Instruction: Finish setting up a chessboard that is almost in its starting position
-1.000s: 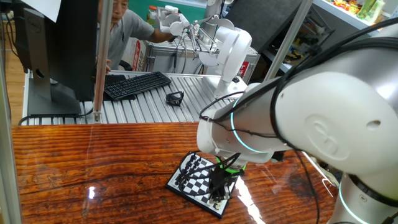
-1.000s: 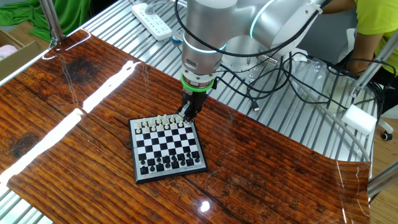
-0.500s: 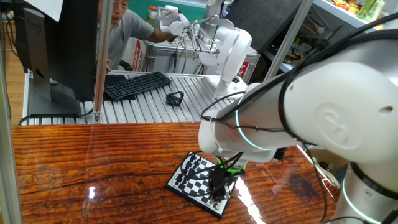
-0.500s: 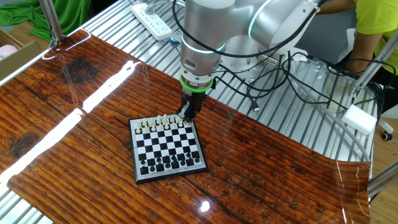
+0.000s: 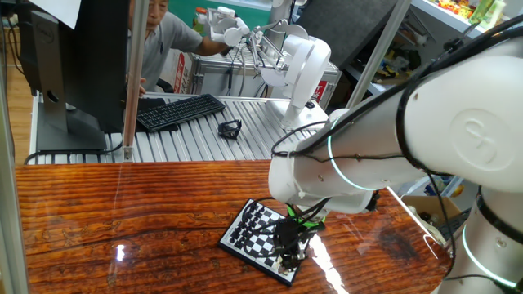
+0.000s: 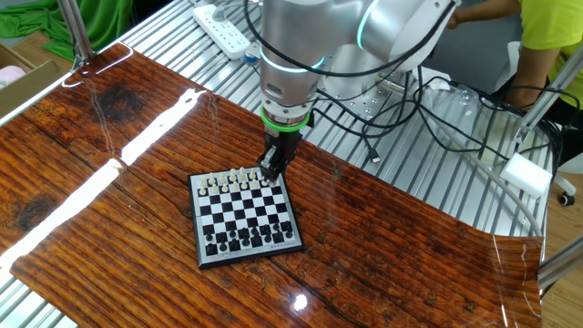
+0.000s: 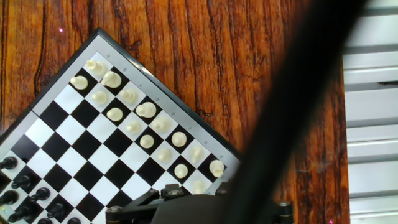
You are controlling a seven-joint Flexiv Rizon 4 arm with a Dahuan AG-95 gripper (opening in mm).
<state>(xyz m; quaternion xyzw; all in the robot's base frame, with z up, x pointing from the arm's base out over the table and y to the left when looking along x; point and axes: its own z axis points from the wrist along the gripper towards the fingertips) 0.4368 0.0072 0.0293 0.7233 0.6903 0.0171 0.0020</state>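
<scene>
- Bulky white arm segments have swung aside since a second ago in one fixed view, while the claw [image 6: 270, 170] has kept its place, pointing straight down over the far right corner of the chessboard [image 6: 244, 219].
- Whether the claw's jaws are spread or pressed together cannot be told; the dark tips blur into the pieces beneath them in both fixed views, and the hand view shows only a sliver of the mechanism at its lower edge. No piece can be seen pinched between them.
- Set at an angle on the glossy, grained wooden counter [image 6: 109, 196], the small square board shows black and white squares inside a silver-grey rim.
- Cream pieces [image 7: 146, 110] stand in two rows along the far edge, upright and close together; black pieces [image 6: 246, 239] fill the near side.
- Judged from their size, the tiny pieces would be very light, hard and smooth, easily toppled by a passing fingertip; a neighbour is always just beside.
- Each piece looks best taken from directly above, across its narrow upper body, with the jaws closing along the free direction between neighbours.
- Ribbed metal sheeting [image 6: 428, 146] borders the counter on the far side, strewn with cables [image 6: 401, 109].
- At the back, a black keyboard [image 5: 180, 111] lies before a seated man [image 5: 163, 37].
</scene>
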